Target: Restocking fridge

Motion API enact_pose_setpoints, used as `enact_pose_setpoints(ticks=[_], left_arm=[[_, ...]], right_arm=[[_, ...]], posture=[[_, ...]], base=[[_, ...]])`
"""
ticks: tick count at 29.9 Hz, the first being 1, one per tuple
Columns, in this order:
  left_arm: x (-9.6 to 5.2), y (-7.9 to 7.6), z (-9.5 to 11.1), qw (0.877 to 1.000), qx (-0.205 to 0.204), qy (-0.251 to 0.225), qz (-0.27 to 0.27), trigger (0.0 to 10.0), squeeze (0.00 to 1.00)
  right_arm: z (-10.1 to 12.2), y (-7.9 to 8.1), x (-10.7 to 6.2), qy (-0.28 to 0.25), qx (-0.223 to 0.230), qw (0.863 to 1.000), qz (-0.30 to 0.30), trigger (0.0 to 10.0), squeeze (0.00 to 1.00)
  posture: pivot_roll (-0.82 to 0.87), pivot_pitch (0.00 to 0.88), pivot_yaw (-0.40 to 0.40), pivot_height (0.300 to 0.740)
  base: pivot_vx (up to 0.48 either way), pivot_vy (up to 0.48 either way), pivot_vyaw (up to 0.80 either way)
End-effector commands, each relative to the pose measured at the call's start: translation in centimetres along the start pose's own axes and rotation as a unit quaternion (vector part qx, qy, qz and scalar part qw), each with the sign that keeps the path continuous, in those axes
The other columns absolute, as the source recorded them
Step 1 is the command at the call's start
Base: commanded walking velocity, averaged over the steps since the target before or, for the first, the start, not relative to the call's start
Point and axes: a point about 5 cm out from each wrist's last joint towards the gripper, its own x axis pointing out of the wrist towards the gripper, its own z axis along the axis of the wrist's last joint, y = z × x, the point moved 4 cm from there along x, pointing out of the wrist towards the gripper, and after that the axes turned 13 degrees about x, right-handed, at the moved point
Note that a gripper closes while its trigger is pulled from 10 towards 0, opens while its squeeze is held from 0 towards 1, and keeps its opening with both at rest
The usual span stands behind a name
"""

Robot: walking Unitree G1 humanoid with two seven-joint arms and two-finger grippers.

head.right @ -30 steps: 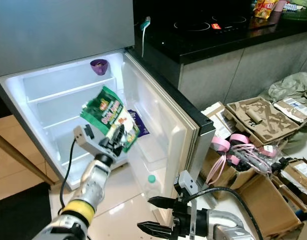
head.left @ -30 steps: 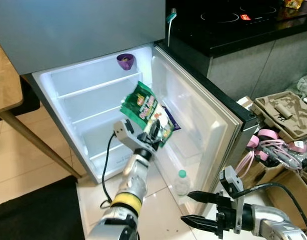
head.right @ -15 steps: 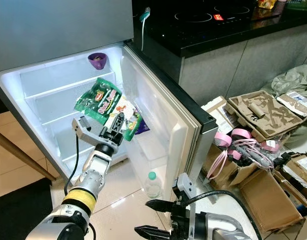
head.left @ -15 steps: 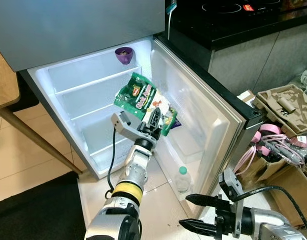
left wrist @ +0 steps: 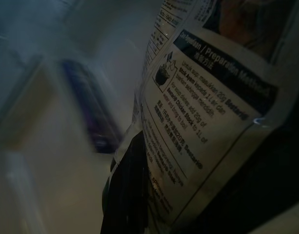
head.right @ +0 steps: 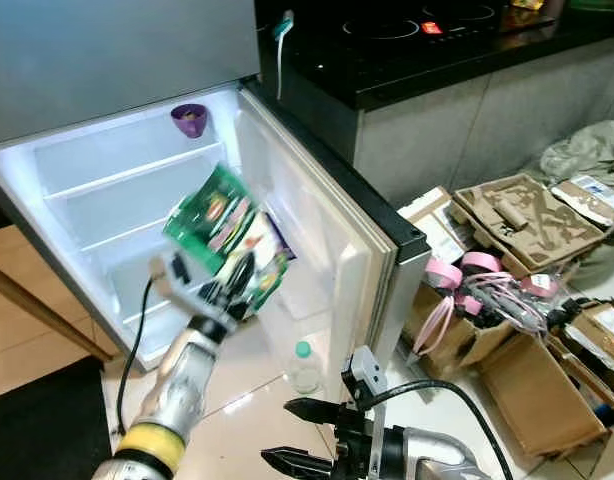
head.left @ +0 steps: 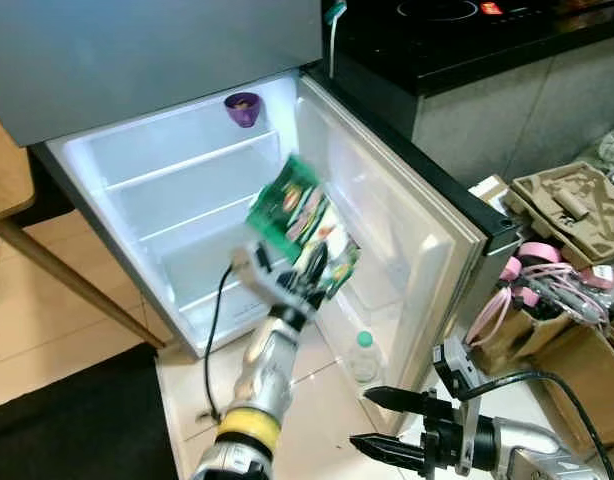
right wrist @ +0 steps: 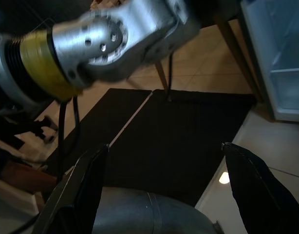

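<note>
Left hand (head.left: 309,272) pinching green chicken stock packet (head.left: 299,215), held up in front of open fridge (head.left: 187,200), between lower shelves and door (head.left: 387,230). Packet not yet on any shelf. Right hand (head.left: 379,422) low near floor by door's outer edge, fingers spread, carrying nothing. Already inside: purple cup (head.left: 243,108) at back right corner of top shelf, dark purple packet (head.right: 279,245) and bottle (head.left: 362,358) in door racks. Shelves mostly bare. Judged: restocking at an early stage, this packet mid-delivery; release left to do.
</note>
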Motion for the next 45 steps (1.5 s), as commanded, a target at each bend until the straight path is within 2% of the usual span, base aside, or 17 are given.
enact_pose_setpoints(ticks=[1, 4, 7, 8, 12, 16, 17, 23, 27, 29, 31, 33, 35, 38, 42, 44, 45], left_arm=[[0.3, 0.1, 2.0, 0.998, 0.044, -0.037, 0.000, 10.0, 0.00], [-1.4, 4.5, 3.2, 0.990, 0.120, -0.029, 0.063, 10.0, 0.00], [-3.0, 7.8, 4.1, 0.984, 0.116, -0.033, 0.134, 10.0, 0.00], [-3.0, 7.8, 4.1, 0.984, 0.116, -0.033, 0.134, 10.0, 0.00], [-5.7, 11.4, 5.1, 0.971, 0.121, -0.031, 0.202, 10.0, 0.00], [-6.7, 12.5, 4.8, 0.967, 0.121, -0.020, 0.224, 10.0, 0.00], [-7.6, 13.3, 4.0, 0.962, 0.124, -0.001, 0.242, 10.0, 0.00], [-8.6, 13.8, 2.6, 0.959, 0.117, 0.024, 0.256, 10.0, 0.00], [-10.7, 14.5, 0.1, 0.950, 0.125, 0.084, 0.274, 10.0, 0.00], [-10.7, 14.5, 0.1, 0.950, 0.125, 0.084, 0.274, 10.0, 0.00], [-14.9, 16.3, -2.1, 0.925, 0.115, 0.145, 0.333, 10.0, 0.00], [-18.1, 17.4, -3.0, 0.904, 0.101, 0.174, 0.376, 10.0, 0.00], [-18.1, 17.4, -3.0, 0.904, 0.101, 0.174, 0.376, 10.0, 0.00], [-21.4, 18.3, -3.6, 0.880, 0.112, 0.215, 0.407, 10.0, 0.00], [-22.3, 18.4, -3.8, 0.874, 0.118, 0.230, 0.412, 10.0, 0.00], [-25.4, 18.5, -5.2, 0.845, 0.130, 0.295, 0.426, 10.0, 0.00], [-25.4, 18.5, -5.2, 0.845, 0.130, 0.295, 0.426, 10.0, 0.00]], right_arm=[[-0.2, 0.0, 0.3, -0.006, 0.006, 1.000, 0.006, 10.0, 0.00], [-0.3, -0.6, 0.3, -0.015, 0.013, 1.000, -0.006, 10.0, 0.00], [-0.7, -0.9, 0.1, -0.014, 0.020, 1.000, -0.010, 10.0, 0.00], [-0.7, -0.9, 0.1, -0.014, 0.020, 1.000, -0.010, 10.0, 0.00], [-1.5, -1.0, -0.2, -0.011, 0.034, 0.999, -0.011, 10.0, 0.00], [-1.7, -1.1, -0.3, -0.010, 0.037, 0.999, -0.011, 10.0, 0.00], [-1.8, -1.2, -0.3, -0.009, 0.038, 0.999, -0.012, 10.0, 0.00], [-2.0, -1.4, -0.4, -0.006, 0.039, 0.999, -0.015, 10.0, 0.00], [-3.0, -2.4, -0.6, 0.003, 0.046, 0.998, -0.040, 10.0, 0.00], [-3.0, -2.4, -0.6, 0.003, 0.046, 0.998, -0.040, 10.0, 0.00], [-4.8, -4.0, -1.2, 0.015, 0.065, 0.994, -0.085, 10.0, 0.00], [-6.2, -5.0, -1.7, 0.019, 0.087, 0.989, -0.116, 10.0, 0.00], [-6.2, -5.0, -1.7, 0.019, 0.087, 0.989, -0.116, 10.0, 0.00], [-8.4, -6.9, -2.9, 0.019, 0.115, 0.975, -0.191, 10.0, 0.00], [-9.3, -7.4, -3.3, 0.028, 0.119, 0.968, -0.218, 10.0, 0.00], [-11.7, -8.9, -4.8, 0.055, 0.124, 0.942, -0.308, 10.0, 0.00], [-11.7, -8.9, -4.8, 0.055, 0.124, 0.942, -0.308, 10.0, 0.00]], posture=[[-0.05, 0.166, 0.057, 0.740], [-0.03, 0.173, 0.049, 0.740], [-0.03, 0.175, 0.048, 0.740], [-0.03, 0.175, 0.048, 0.740], [-0.03, 0.169, 0.044, 0.740], [-0.03, 0.164, 0.042, 0.740], [-0.03, 0.161, 0.042, 0.740], [-0.04, 0.152, 0.037, 0.740], [-0.04, 0.152, 0.037, 0.740], [-0.04, 0.152, 0.037, 0.740], [-0.06, 0.128, 0.020, 0.740], [-0.07, 0.127, 0.027, 0.740], [-0.07, 0.127, 0.027, 0.740], [-0.07, 0.129, 0.020, 0.740], [-0.07, 0.129, 0.020, 0.740], [-0.07, 0.125, 0.024, 0.740], [-0.07, 0.125, 0.024, 0.740]], base=[[0.000, 0.000, 0.00], [0.000, 0.000, 0.00], [0.000, 0.000, 0.00], [0.000, 0.000, 0.00], [0.000, 0.000, 0.00], [0.000, 0.000, 0.00], [0.000, 0.000, 0.00], [0.000, 0.000, 0.00], [0.000, 0.000, 0.00], [0.000, 0.000, 0.00], [0.000, 0.000, 0.00], [0.000, 0.000, 0.00], [0.000, 0.000, 0.00], [0.000, 0.000, 0.00], [0.000, 0.000, 0.00], [0.000, 0.000, 0.00], [0.000, 0.000, 0.00]])
